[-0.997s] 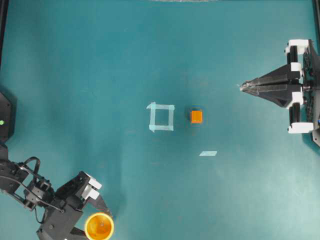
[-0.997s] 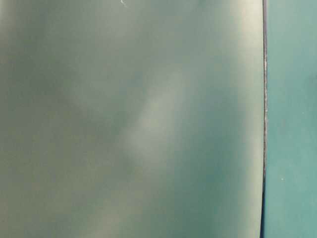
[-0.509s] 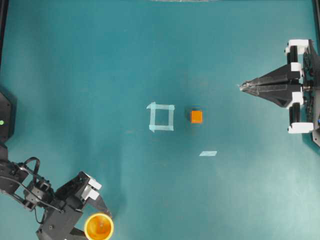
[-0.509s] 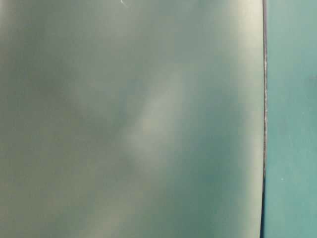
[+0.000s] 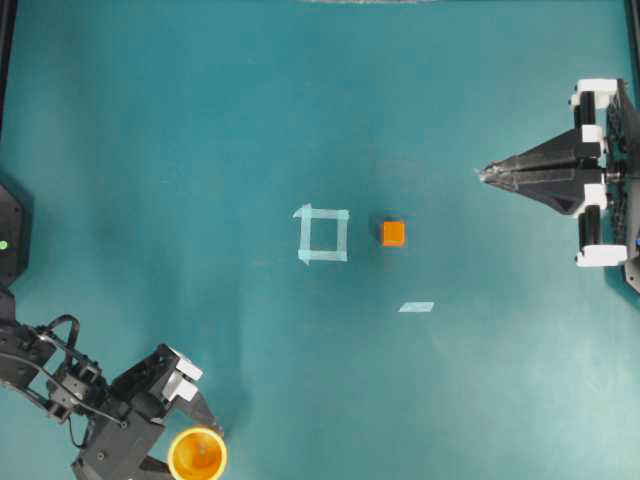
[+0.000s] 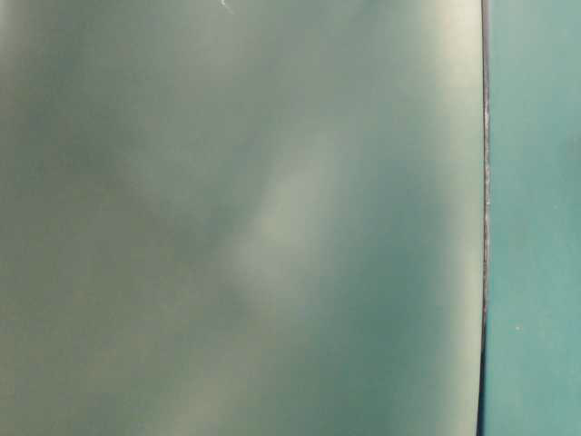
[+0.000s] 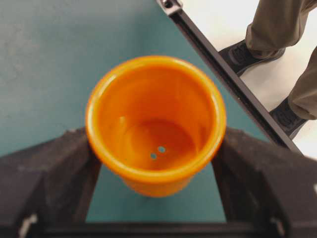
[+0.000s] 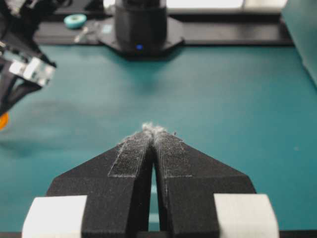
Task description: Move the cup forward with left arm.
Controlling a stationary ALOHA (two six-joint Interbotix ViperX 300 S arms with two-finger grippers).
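The yellow-orange cup is held up above the table's near left corner, close to the bottom edge of the overhead view. My left gripper straddles it, one black finger against each side of the rim. In the left wrist view the cup fills the gap between the fingers, and its darker inside is empty. My right gripper rests shut at the far right, its pads pressed together with nothing between them.
A small orange cube sits mid-table, right of a pale tape square. A short tape strip lies below them. The black table rail runs just beyond the cup, with a person's shoes past it. The table-level view is a blur.
The left gripper and the cup have not moved. The right arm has not moved.
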